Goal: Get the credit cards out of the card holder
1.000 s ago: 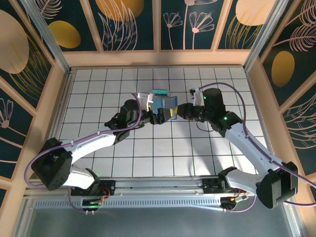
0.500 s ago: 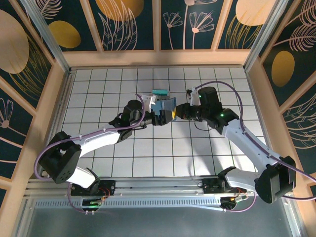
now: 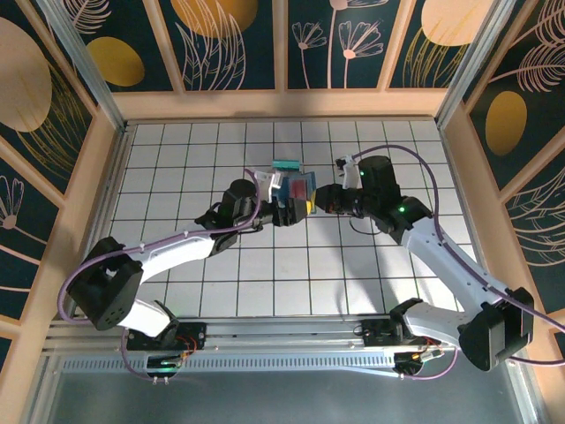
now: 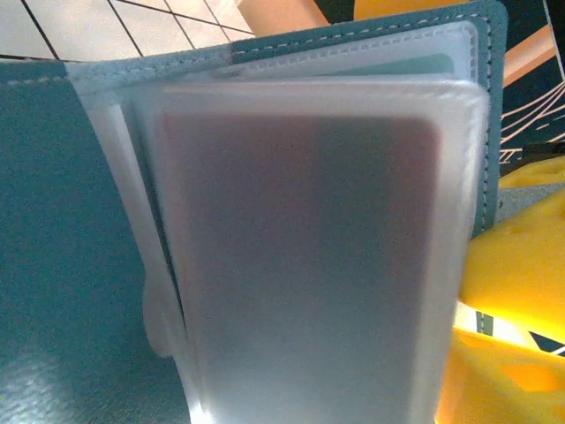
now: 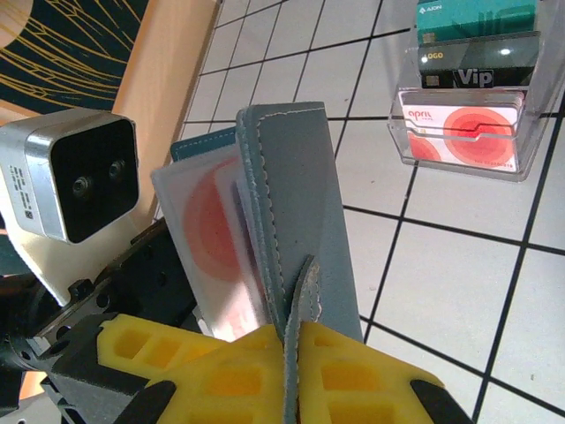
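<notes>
Right wrist view, right gripper (image 5: 296, 343) clamped on card holder (image 5: 300, 203), left gripper (image 3: 282, 206) beside it, width unclear.

We see the slate-blue card holder (image 5: 296, 230) open and upright, its cover pinched in the right claw (image 5: 291, 346). A whitish-pink card (image 5: 207, 234) with a red circle sits sleeved just beside that cover.

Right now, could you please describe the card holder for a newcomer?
Over the middle of the white tiled table, where both arms meet, is the card holder. Its stitched slate-blue covers set it apart from the clear card rack nearby.
</notes>
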Robot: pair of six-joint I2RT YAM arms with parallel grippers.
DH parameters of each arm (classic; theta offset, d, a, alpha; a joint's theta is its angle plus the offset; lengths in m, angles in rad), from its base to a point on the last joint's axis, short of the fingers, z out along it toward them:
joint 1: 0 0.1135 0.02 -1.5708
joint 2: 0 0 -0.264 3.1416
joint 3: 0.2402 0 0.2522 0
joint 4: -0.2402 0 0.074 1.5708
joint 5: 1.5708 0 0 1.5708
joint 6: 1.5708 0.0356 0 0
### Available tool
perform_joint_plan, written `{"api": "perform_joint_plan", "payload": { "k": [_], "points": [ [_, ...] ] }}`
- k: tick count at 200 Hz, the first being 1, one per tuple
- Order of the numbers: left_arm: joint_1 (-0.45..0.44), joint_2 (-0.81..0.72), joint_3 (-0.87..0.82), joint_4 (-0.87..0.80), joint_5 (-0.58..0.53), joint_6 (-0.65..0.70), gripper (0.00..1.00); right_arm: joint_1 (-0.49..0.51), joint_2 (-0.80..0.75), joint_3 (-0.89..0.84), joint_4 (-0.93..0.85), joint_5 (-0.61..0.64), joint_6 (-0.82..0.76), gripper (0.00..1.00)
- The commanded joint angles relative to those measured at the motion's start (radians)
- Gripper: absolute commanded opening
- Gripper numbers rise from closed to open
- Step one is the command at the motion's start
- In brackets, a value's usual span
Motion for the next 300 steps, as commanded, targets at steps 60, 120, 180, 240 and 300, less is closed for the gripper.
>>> {"api": "perform_joint_plan", "payload": {
  "k": [60, 120, 180, 240, 300],
  "points": [
    [0.002, -0.073, -0.035, -0.006, -0.026, 0.007, 0.92, -0.006, -0.064, -0.005, 0.043, -0.026, 0.001, 0.00],
    [0.002, -0.087, -0.057, 0.101, 0.056, -0.030, 0.99, -0.006, -0.066, -0.022, 0.054, -0.027, 0.007, 0.00],
    [0.002, -0.057, -0.027, 0.044, 0.040, 0.005, 0.99, -0.005, -0.048, 0.008, 0.029, -0.020, 0.008, 0.00],
    [0.001, 0.004, 0.010, 0.058, 0.092, 0.004, 0.99, 0.033, -0.005, 0.021, 0.001, 0.034, 0.020, 0.00],
    [0.002, 0.001, 0.010, 0.015, 0.048, 0.015, 0.93, 0.062, 0.020, 0.046, -0.003, 0.050, 0.011, 0.00]
  ]
}}
